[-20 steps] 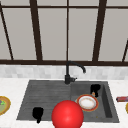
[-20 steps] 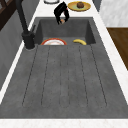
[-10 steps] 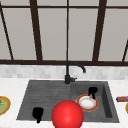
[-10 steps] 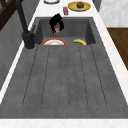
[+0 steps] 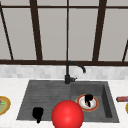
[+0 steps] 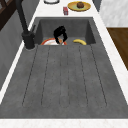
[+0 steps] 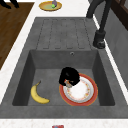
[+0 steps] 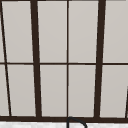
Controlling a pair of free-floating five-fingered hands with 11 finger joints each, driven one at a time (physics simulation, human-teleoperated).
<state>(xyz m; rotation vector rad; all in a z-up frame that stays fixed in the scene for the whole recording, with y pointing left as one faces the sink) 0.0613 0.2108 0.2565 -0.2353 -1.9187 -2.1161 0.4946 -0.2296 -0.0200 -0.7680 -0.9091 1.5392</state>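
Note:
My right hand (image 5: 88, 98) hangs low in the sink basin (image 5: 106, 100), over the near-left edge of a white plate with a red rim (image 5: 94, 106). In the right side view this hand (image 7: 69, 76) sits over the plate's rim (image 7: 82, 92), fingers pointing down and touching or almost touching it. From the left side, the hand (image 6: 60, 34) covers part of the plate (image 6: 50, 42). A banana (image 7: 38, 95) lies on the basin floor beside the plate. My left hand (image 5: 37, 113) floats relaxed out in front of the counter, holding nothing.
A large red ball (image 5: 67, 115) shows in front of the sink. The black faucet (image 5: 68, 75) stands behind the basin. A yellow plate with green food (image 5: 2, 105) is on the left counter. A red packet (image 6: 65, 10) and a plate with brown food (image 6: 79, 5) are on the right.
My right hand has come down into the basin, from above the sink's far end onto the red-rimmed plate. The left hand, ball and banana have stayed put.

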